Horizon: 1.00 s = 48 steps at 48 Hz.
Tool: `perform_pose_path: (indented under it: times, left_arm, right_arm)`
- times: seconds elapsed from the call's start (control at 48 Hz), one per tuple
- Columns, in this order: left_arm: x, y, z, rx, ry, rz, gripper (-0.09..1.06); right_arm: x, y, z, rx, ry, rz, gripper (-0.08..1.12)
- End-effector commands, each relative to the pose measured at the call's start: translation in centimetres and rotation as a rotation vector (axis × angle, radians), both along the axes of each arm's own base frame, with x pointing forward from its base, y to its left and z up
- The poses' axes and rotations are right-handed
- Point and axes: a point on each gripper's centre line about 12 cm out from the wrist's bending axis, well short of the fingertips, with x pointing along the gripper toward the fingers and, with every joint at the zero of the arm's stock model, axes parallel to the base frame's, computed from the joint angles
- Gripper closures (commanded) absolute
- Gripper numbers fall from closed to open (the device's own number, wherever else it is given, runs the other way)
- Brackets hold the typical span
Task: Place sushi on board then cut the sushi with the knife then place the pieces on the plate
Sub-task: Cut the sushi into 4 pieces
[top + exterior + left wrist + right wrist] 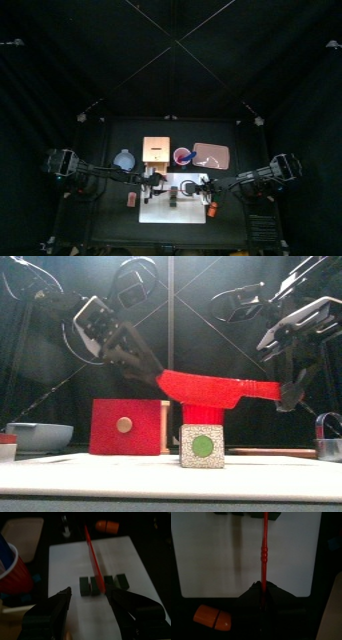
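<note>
"The right gripper [262,586] is clamped tight on the red knife [264,552], blade above the sushi roll [85,585]. Is the left gripper [90,593] steadying it?"

"No. It hovers above the roll, jaws spread, gripping nothing. On the white board [70,562] the roll could skid or topple under the blade."

"And the knife?"

"It's held at 1 end only, so I reckon it may twist and miss the seam. The pink plate [211,155] sits behind the board."
</note>
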Motion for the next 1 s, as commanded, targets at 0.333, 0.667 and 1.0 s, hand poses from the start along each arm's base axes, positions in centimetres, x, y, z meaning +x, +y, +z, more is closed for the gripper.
perform_pose_path:
  times: [0.333,0.667,1.0]
  left_arm:
    - [-0.3,0.0,1.5,-0.010,-0.148,-0.004,0.08]
    - [-0.2,-0.1,0.2,-0.008,-0.116,-0.006,0.08]
    - [-1.1,0.0,-1.1,-0.006,-0.086,-0.008,0.08]
  right_arm:
    - [-4.8,2.3,3.5,0.510,-0.037,-0.264,0.76]
    - [-6.3,1.6,1.9,0.704,0.064,-0.687,0.76]
    - [-6.1,2.6,1.6,0.753,0.060,-1.061,0.74]
